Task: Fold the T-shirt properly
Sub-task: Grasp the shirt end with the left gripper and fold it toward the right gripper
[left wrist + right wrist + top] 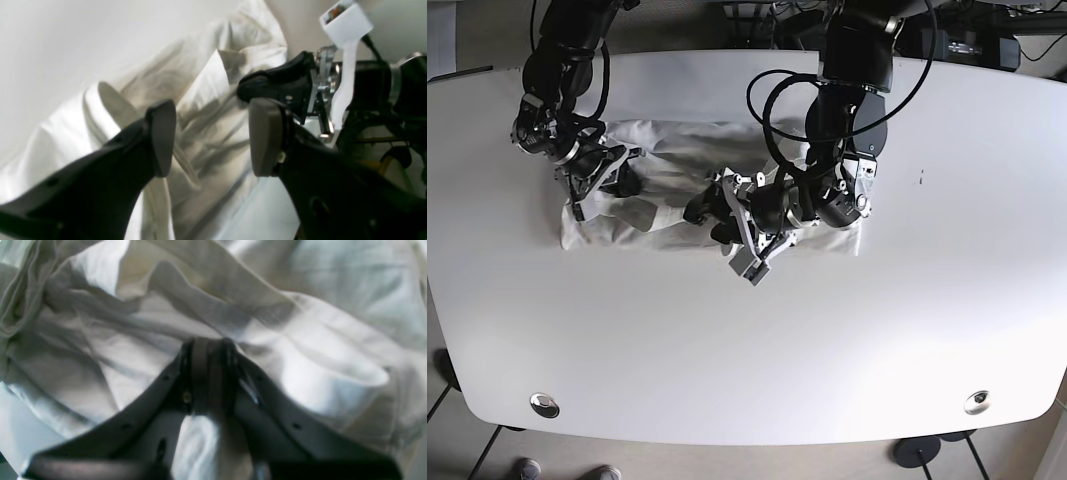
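Left wrist view, left gripper (210,133): its two dark fingers stand well apart, with nothing between the pads; crumpled cloth lies beyond them.
Left wrist view, T-shirt (206,100): white, creased, spread on the pale table (50,40); a folded hem edge shows near the middle.
Left wrist view, right gripper (248,90): seen across the cloth, its black tip down on the fabric; whether it pinches cannot be told here.
Right wrist view, right gripper (208,346): fingers pressed together, tips at a ridge of cloth; the nip itself is blurred.
Right wrist view, T-shirt (300,340): fills the frame in deep wrinkles and folds.
Base view, T-shirt (677,150): bunched in a long band across the far half of the white table (747,350).
Base view, left gripper (707,212): well above the shirt's middle.
Base view, right gripper (622,185): at the shirt's left end, touching it.
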Available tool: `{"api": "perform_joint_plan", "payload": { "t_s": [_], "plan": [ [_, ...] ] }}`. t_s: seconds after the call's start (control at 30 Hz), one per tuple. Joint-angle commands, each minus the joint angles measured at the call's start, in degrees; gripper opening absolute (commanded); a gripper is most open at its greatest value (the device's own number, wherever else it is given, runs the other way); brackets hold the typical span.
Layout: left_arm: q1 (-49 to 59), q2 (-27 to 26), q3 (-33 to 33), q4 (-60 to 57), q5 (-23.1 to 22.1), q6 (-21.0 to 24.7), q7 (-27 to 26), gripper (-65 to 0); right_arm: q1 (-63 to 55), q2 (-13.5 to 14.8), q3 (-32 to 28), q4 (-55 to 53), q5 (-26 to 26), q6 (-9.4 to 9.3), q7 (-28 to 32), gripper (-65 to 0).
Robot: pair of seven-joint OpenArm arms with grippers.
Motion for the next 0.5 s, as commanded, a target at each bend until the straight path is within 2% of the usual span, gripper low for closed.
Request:
{"api": "perform_joint_plan", "payload": {
  "t_s": [0.03,0.2,0.27,0.3,0.37,0.5],
  "plan": [
    [-1.4,-0.2,-0.3,2.3,-1.0,-0.3,-1.5,-31.8,0.6,0.3,0.0,0.9,-0.1,0.10,-0.5,-58.5],
    [2.7,-7.8,-1.2,12.4,-0.6,-0.1,-8.2,-32.2,0.6,0.3,0.0,0.9,-0.1,0.10,-0.5,-58.5],
    [5.3,-10.3,-2.4,13.0,-0.6,-0.1,-10.0,-39.6,0.6,0.3,0.0,0.9,-0.1,0.10,-0.5,-58.5],
    [6.4,-11.4,-4.1,12.6,-0.5,0.0,-10.0,-48.2,0.6,0.3,0.0,0.9,-0.1,0.10,-0.4,-58.5],
    [7.7,-11.9,-6.4,10.7,-0.4,0.0,-10.1,-55.3,0.6,0.3,0.0,0.9,-0.1,0.10,-0.4,-58.5],
    [9.6,-13.7,-7.3,7.5,-0.5,-0.2,-10.2,-55.6,0.6,0.3,0.0,2.5,-0.1,0.10,-0.4,-58.5]
  ]
}}
